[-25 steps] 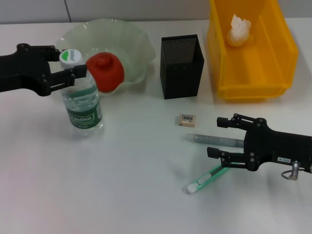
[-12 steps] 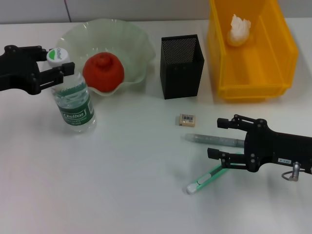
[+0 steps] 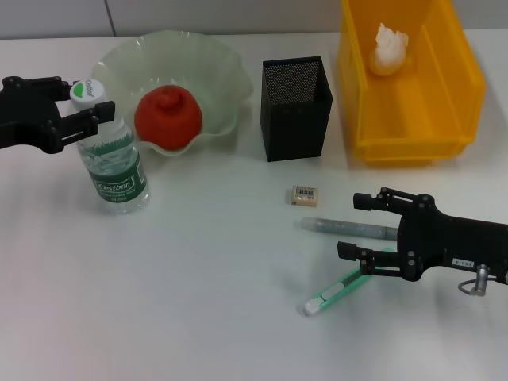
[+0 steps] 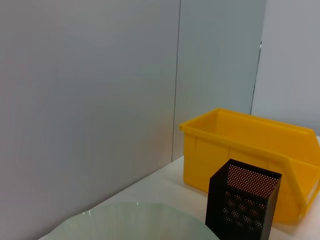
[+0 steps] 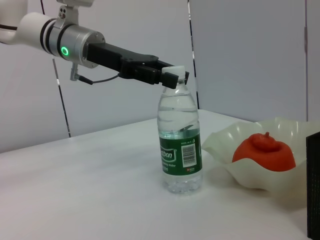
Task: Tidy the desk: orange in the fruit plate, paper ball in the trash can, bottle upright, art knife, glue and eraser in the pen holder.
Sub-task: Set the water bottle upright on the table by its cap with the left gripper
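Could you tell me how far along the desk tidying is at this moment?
Done: orange in fruit plate, paper ball in trash can. In hand: left gripper holds the upright bottle. Left: eraser, glue, art knife, beside the open right gripper.

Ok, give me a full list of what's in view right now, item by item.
orange: one, red-orange, lying in the fruit plate.
fruit plate: one, pale green glass, far left of the table.
bottle: one, clear with green label and white cap, upright in front of the plate.
pen holder: one, black mesh, far centre, nothing seen inside.
trash can: one, yellow, far right.
paper ball: one, white, inside the trash can.
eraser: one, beige, on the table in front of the pen holder.
glue: one, grey, lying flat near the right hand.
art knife: one, mint green, lying flat under the right hand.
left hand: black, closed on the bottle's neck.
right hand: black, open over the glue and knife.
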`<state>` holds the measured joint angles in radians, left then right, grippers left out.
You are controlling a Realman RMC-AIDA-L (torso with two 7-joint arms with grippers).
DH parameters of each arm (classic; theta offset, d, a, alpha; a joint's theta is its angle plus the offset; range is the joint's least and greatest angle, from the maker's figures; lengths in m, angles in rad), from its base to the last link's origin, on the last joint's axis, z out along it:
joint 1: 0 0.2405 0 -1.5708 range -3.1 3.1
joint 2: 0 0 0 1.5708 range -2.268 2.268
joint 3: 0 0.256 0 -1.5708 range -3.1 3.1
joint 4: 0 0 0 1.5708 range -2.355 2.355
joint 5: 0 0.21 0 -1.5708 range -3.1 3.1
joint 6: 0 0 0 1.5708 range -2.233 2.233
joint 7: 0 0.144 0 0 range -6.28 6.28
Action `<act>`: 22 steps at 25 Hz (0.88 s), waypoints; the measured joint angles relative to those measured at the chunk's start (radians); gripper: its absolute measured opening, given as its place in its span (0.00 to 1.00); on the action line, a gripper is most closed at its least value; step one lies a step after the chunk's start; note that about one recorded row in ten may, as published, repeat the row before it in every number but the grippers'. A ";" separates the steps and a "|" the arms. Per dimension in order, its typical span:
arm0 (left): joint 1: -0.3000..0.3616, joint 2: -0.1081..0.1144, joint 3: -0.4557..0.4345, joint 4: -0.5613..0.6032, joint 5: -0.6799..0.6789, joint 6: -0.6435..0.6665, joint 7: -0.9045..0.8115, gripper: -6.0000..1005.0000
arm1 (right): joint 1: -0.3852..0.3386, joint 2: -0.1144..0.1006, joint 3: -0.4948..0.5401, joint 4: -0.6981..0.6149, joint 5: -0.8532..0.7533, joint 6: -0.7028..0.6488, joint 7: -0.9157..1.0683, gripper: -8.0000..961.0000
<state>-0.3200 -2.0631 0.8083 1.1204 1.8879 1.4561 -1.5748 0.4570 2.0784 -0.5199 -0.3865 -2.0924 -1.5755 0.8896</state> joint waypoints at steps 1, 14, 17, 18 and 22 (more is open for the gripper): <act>-0.003 0.000 0.000 -0.003 0.000 0.000 0.005 0.45 | 0.000 0.000 0.000 0.000 0.000 0.000 0.000 0.85; -0.008 0.001 0.000 -0.013 0.000 -0.007 0.013 0.45 | -0.001 0.000 0.000 0.000 0.000 0.000 0.000 0.85; -0.008 0.000 0.000 -0.015 0.000 -0.013 0.016 0.45 | 0.000 0.000 0.000 0.000 0.000 0.001 0.000 0.85; -0.008 0.000 0.000 -0.016 0.000 -0.014 0.016 0.45 | 0.000 0.000 0.000 0.000 0.000 0.001 0.000 0.85; -0.010 0.000 0.000 -0.023 -0.002 -0.015 0.016 0.47 | 0.000 0.000 0.000 0.000 0.000 0.002 0.002 0.85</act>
<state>-0.3296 -2.0627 0.8083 1.0978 1.8863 1.4416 -1.5585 0.4571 2.0785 -0.5200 -0.3866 -2.0923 -1.5739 0.8916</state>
